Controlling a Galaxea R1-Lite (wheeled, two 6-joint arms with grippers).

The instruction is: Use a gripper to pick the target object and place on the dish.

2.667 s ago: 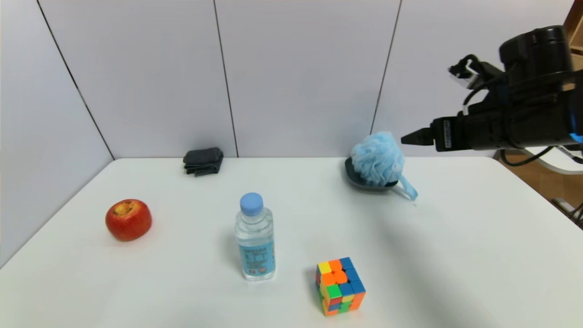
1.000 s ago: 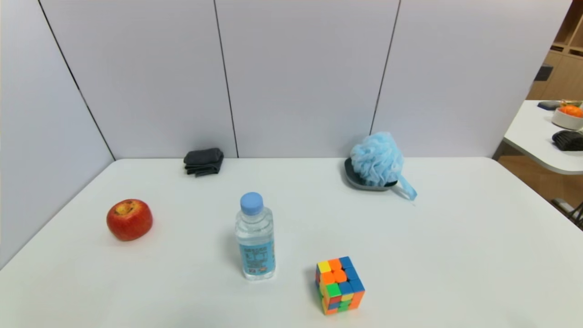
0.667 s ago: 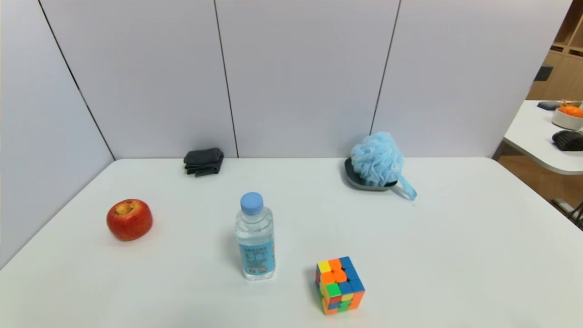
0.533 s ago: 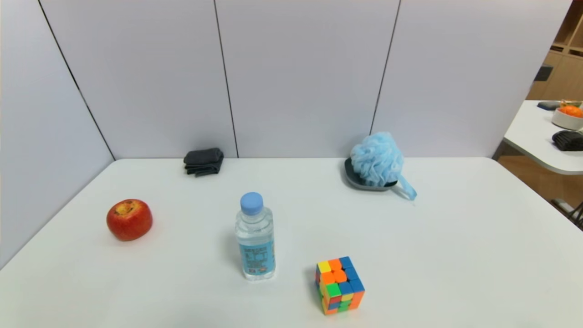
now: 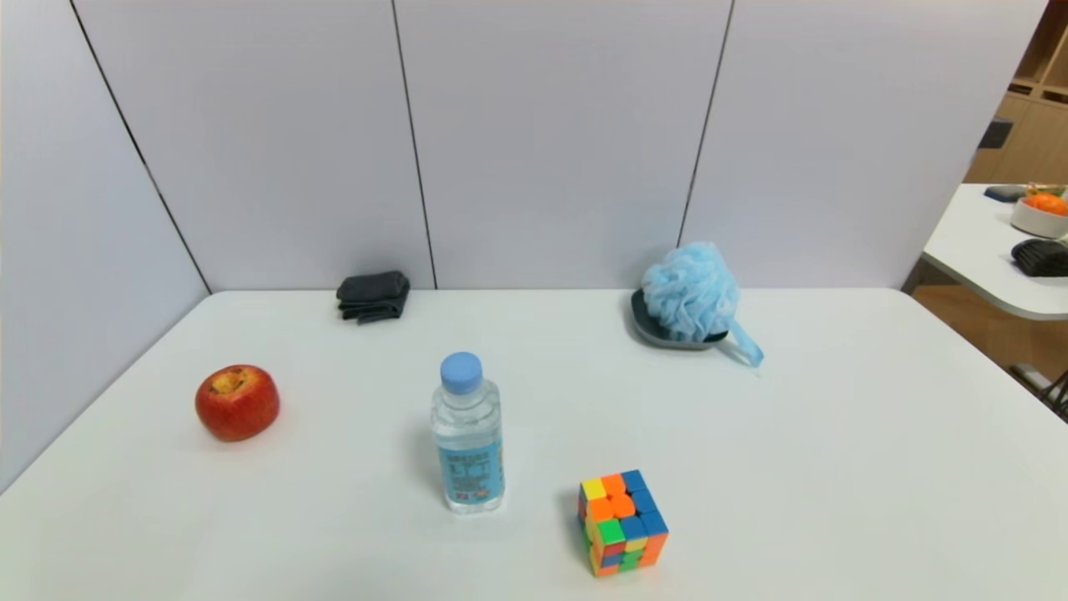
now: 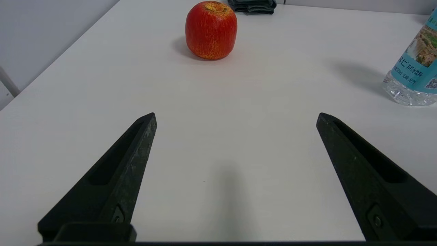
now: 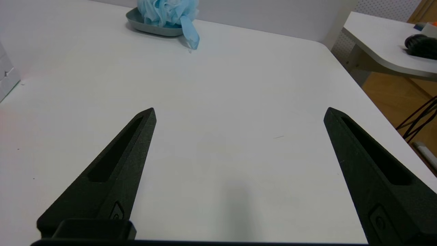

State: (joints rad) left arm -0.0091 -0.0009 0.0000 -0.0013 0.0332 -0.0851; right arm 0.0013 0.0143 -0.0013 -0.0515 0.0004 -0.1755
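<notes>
Grey panel walls (image 5: 551,142), white table (image 5: 834,467)

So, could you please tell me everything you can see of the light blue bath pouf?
The bath pouf is a fluffy, ball-shaped bundle of gathered light blue mesh. It sits on the small grey dish at the far right of the white table, near the wall panels, covering most of the dish. Its blue ribbon loop trails over the rim onto the table. Neither gripper touches it.

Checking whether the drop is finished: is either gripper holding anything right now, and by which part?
Nothing is held. The right gripper and left gripper are both open and empty; the bath pouf sits on the dish.
</notes>
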